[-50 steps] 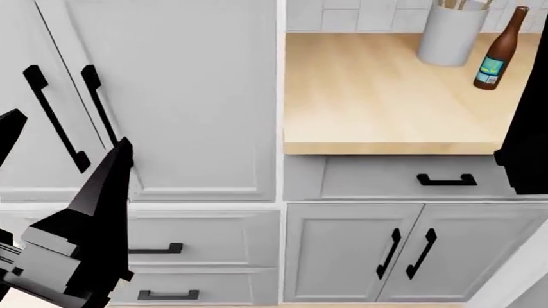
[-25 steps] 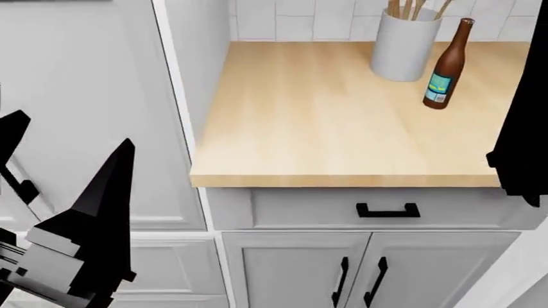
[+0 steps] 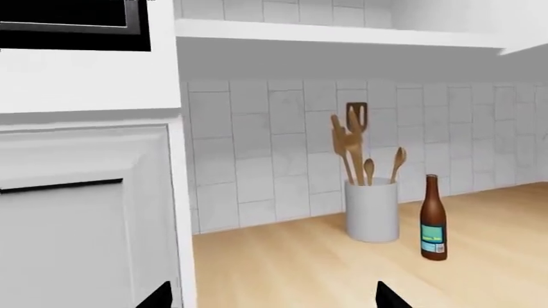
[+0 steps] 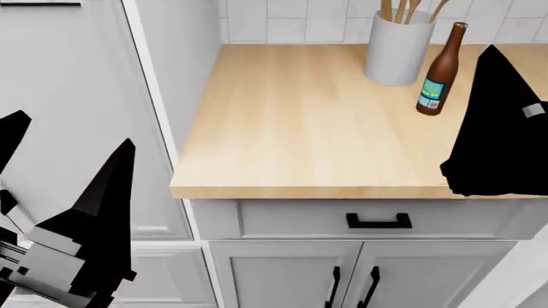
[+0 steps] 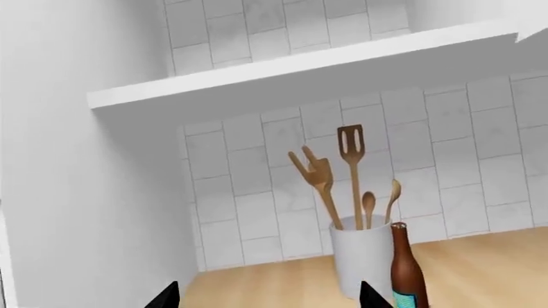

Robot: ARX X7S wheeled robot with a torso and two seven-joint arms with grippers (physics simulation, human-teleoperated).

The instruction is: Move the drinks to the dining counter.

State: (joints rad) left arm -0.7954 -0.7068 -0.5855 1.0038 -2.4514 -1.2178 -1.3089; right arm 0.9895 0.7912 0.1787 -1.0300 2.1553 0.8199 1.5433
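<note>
Brown glass bottle (image 4: 438,69) with its blue label stands upright near the back of the wood countertop (image 4: 299,128), just beside the white crock (image 4: 396,51), which holds several wooden spoons (image 3: 355,144) and a slotted spatula. I see both my grippers empty with fingers spread: left gripper (image 4: 64,167) down by the tall cabinet, right gripper (image 5: 267,295) facing the crock.

Bottle (image 5: 409,273) base cut off below.
</note>
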